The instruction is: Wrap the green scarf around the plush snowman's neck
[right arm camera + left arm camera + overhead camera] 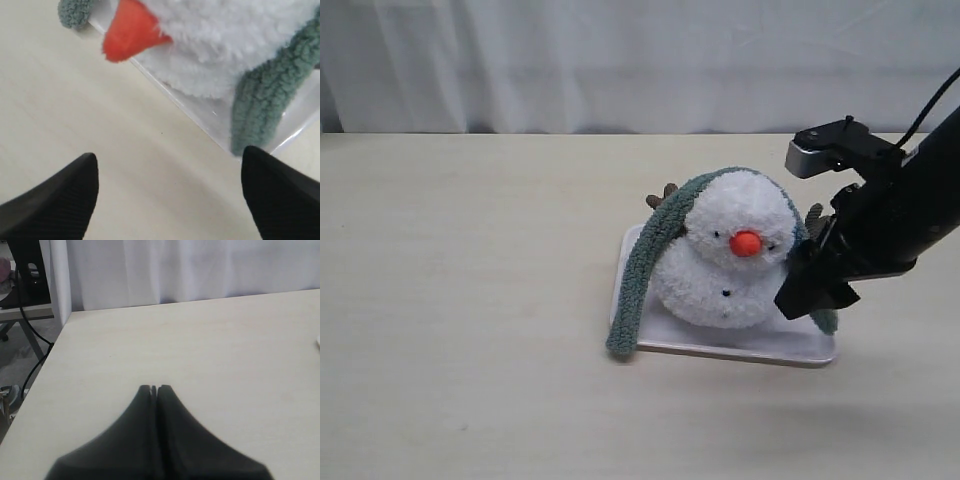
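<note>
The plush snowman sits on a white tray, its orange nose facing the front. The green scarf lies draped over the top of its head, one end hanging down to the tray's front left corner and the other end down the right side. My right gripper is open beside the snowman's right side, with nothing between its fingers; its wrist view shows the scarf end next to one fingertip. My left gripper is shut and empty over bare table, out of the exterior view.
The tray's edge lies just ahead of the right gripper. A brown twig arm pokes out behind the snowman. White curtain backs the table. The table's left edge and a stand beyond it show in the left wrist view.
</note>
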You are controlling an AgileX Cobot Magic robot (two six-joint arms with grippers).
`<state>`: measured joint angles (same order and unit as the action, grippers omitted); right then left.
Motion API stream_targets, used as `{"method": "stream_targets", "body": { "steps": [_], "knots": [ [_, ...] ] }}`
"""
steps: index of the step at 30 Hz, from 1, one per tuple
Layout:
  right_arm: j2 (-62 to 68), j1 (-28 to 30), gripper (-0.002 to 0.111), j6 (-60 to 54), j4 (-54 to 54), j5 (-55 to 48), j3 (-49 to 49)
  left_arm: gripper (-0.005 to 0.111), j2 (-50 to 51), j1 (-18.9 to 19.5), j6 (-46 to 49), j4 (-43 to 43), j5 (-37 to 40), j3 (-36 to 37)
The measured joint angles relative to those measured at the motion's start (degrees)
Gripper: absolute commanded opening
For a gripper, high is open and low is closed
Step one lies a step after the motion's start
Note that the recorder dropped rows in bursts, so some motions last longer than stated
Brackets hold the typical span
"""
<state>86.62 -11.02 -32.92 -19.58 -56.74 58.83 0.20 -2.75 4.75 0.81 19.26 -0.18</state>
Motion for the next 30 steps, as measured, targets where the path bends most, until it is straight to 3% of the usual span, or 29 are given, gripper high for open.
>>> {"method": "stream_targets", "body": {
  "steps": [10, 14, 19, 22, 24, 27, 30],
  "knots": [
    [-10.2, -0.5, 0.065, -3.6, -0.7, 5.7, 2.4, 0.000, 0.0, 0.0, 0.0, 0.0, 0.0, 0.0],
    [-13.0, -7.6, 0.065, -5.2, 1.5, 11.8, 4.0, 0.000, 0.0, 0.0, 0.0, 0.0, 0.0, 0.0],
    [-12.1, -16.1, 0.064, 10.5, 17.1, 23.6, 4.3, 0.000, 0.0, 0.0, 0.0, 0.0, 0.0, 0.0],
    [-8.9, -18.2, 0.056, 31.5, 30.0, 26.4, 5.8, 0.000, 0.0, 0.0, 0.0, 0.0, 0.0, 0.0],
    [-5.7, -18.3, 0.047, 40.4, 36.6, 25.3, 8.0, 0.000, 0.0, 0.0, 0.0, 0.0, 0.0, 0.0],
    [-0.7, -18.3, 0.032, 44.9, 39.8, 20.8, 12.1, 0.000, 0.0, 0.0, 0.0, 0.0, 0.0, 0.0],
    [4.8, -18.3, 0.032, 45.5, 38.9, 12.0, 18.0, 0.000, 0.0, 0.0, 0.0, 0.0, 0.0, 0.0]
  ]
}}
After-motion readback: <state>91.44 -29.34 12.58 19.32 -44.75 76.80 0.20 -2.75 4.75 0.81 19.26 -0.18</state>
